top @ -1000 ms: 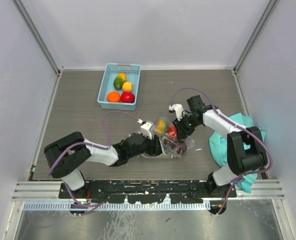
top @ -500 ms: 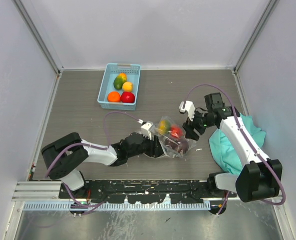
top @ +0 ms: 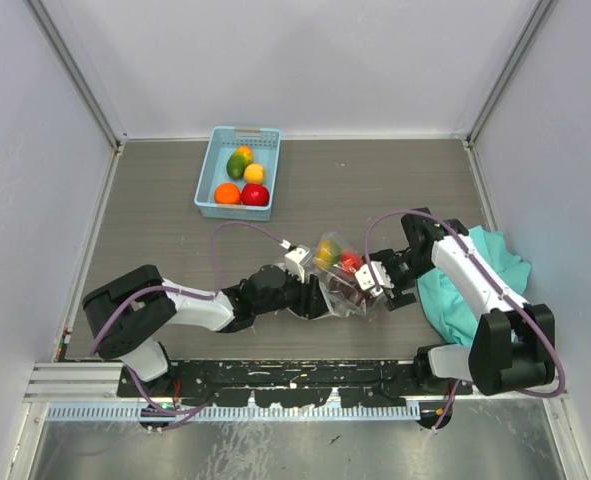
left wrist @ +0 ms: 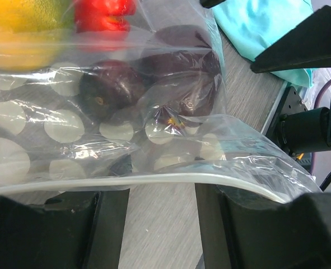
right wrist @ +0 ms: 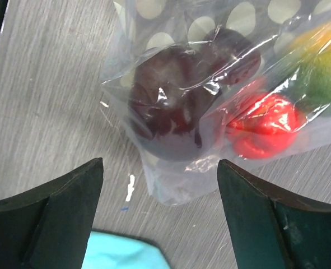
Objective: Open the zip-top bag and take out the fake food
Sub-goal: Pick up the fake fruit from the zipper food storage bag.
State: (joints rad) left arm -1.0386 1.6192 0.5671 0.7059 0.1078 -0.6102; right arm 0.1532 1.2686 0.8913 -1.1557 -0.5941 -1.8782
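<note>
teal cloth point(top: 470, 280) crowds right, basket point(top: 237, 172) (far) apart

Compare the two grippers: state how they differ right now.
The left gripper is at the zip-top bag's open edge, not clamping it; the right gripper holds nothing. The left jaws are about half open; the right jaws are spread wide, above the bag's corner. The left reaches from the bag's left, the right from its right. Both sit low at the bag.

No readable text, labels, brands or numbers anywhere; the clear dotted plastic zip-top bag point(left wrist: 154, 140) carries only plain white dots.
</note>
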